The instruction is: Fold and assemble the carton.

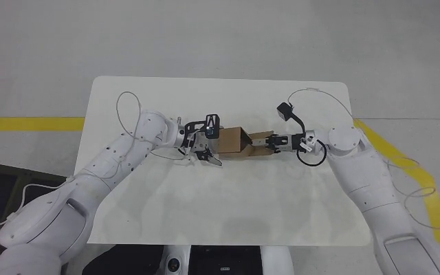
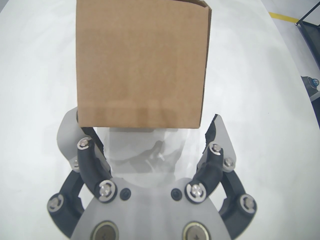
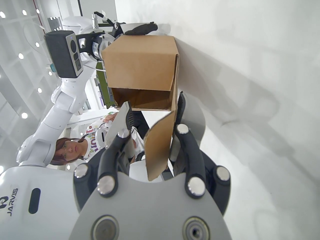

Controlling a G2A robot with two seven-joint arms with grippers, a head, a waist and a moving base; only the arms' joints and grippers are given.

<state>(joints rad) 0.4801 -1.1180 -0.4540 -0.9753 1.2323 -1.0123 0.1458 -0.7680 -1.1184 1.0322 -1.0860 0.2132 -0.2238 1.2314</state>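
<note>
Flanking carton (image 2: 141,63) end, left end effector (image 2: 148,129) spread wide, right end effector (image 3: 153,102) apart around flap (image 3: 160,146)

A white table (image 1: 206,213) stands on a pale grey floor (image 1: 206,34) marked with a yellow line (image 1: 41,124). A black metal frame (image 2: 310,23) stands beyond the table's edge. Farther back are a white ceiling with small round lights (image 3: 21,56) and a dark-framed white board (image 3: 96,3).

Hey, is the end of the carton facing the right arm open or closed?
Open. The right wrist view looks into the hollow carton, and one flap sticks out unfolded between the jaws of the right gripper.
</note>
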